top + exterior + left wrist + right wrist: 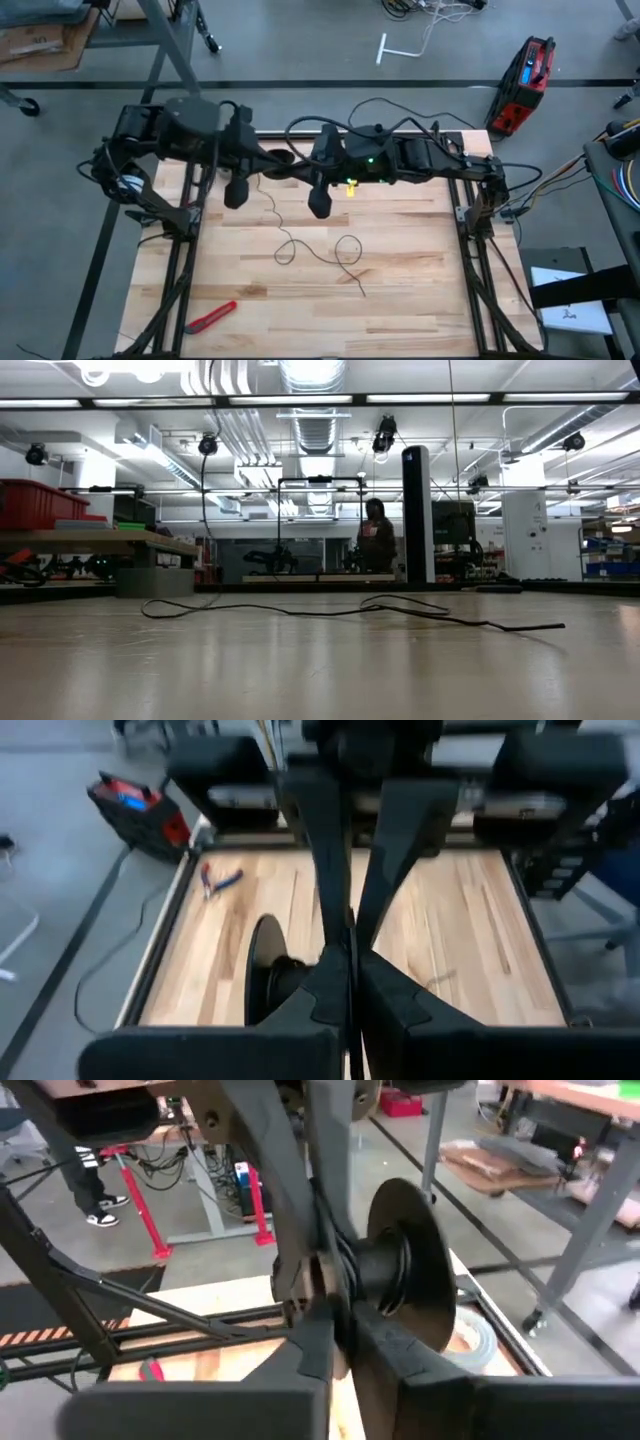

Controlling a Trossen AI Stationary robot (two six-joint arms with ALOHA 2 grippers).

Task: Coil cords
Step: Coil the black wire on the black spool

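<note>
Overhead: both arms reach over the back half of the wooden table. The left gripper and right gripper hang side by side, near each other.
Cord: the thin black cord runs from below the left gripper down the table's middle, where it lies in two loose loops with its free end toward the front.
Reel: the black reel is hard to make out from above. The right wrist view shows it up close, on edge, with cord wound around its hub; the left wrist view shows it as a dark disc just beside that arm's fingers.
Left gripper state: the fingers are pressed together. I cannot tell if cord is pinched between them.
Right gripper state: it sits right at the reel's hub, but its grip cannot be told.
Low view only: the cord lies flat across the tabletop, no gripper shows, and a person stands far behind.
Other: a grey tape roll lies beyond the reel, and a red-handled tool lies at the front left.
</note>
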